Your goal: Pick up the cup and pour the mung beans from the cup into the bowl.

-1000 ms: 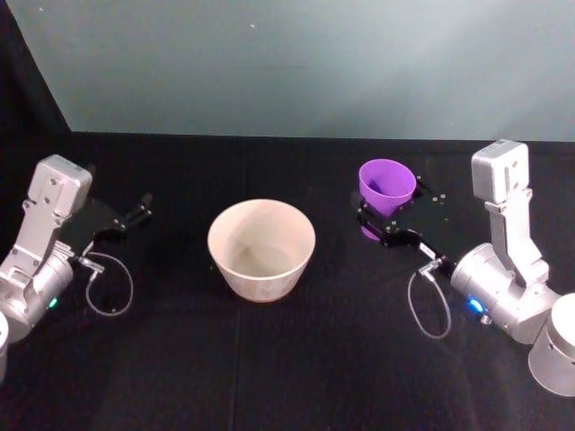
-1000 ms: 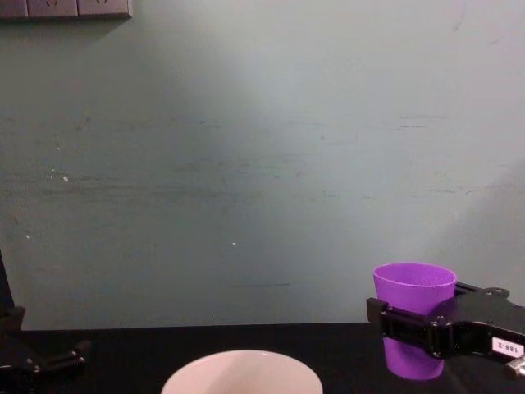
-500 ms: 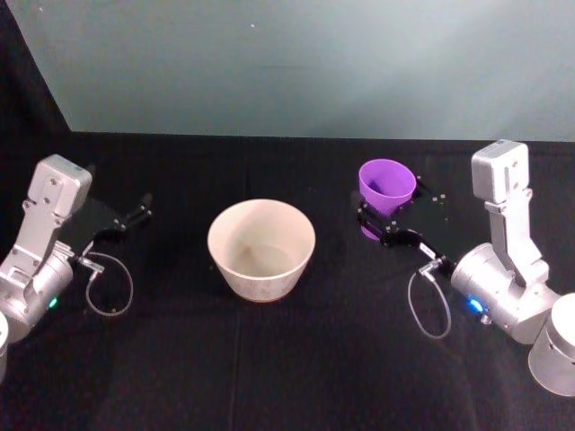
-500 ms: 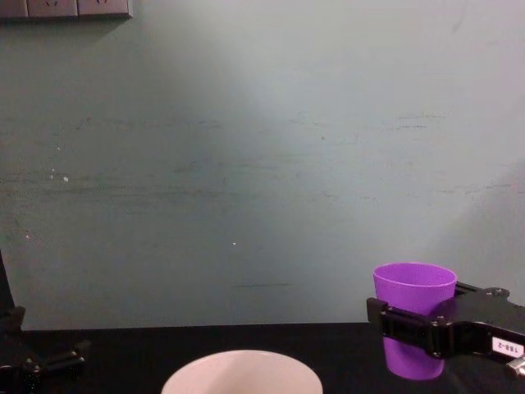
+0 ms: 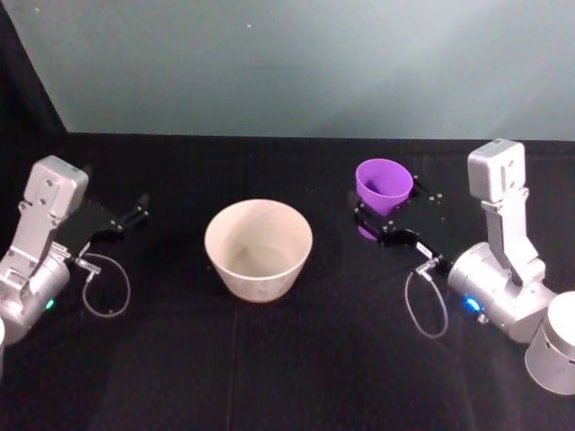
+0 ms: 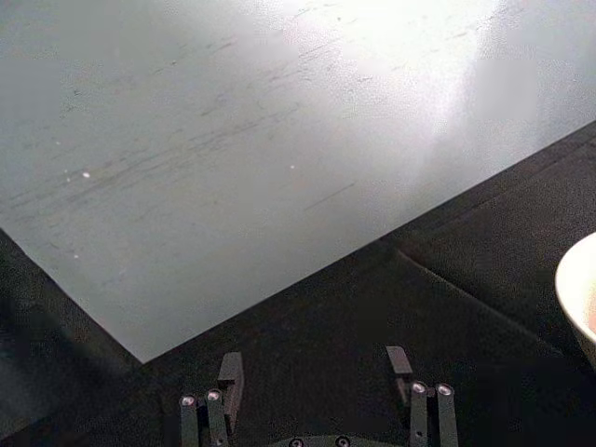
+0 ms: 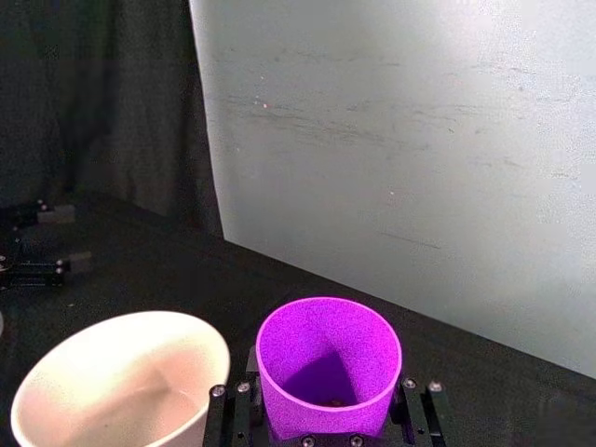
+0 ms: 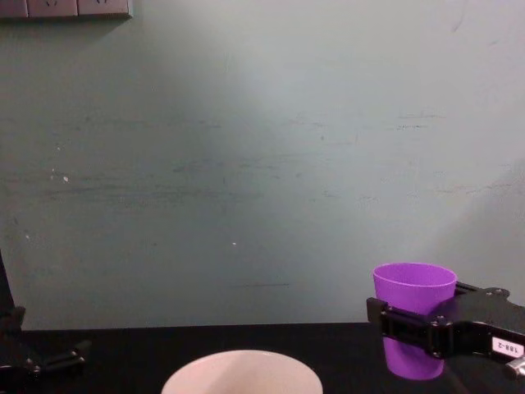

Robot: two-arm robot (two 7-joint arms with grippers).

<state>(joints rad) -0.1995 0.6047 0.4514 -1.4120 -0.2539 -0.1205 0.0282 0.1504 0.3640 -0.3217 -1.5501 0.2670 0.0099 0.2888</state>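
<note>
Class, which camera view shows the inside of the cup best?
The right wrist view: it looks into the cup from close by. The head view shows its mouth from farther off; the chest view shows its outer wall.

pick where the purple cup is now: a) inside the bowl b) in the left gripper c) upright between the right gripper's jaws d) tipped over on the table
c: the right gripper grips the upright cup beside the bowl; the left gripper sits open at far left.
</note>
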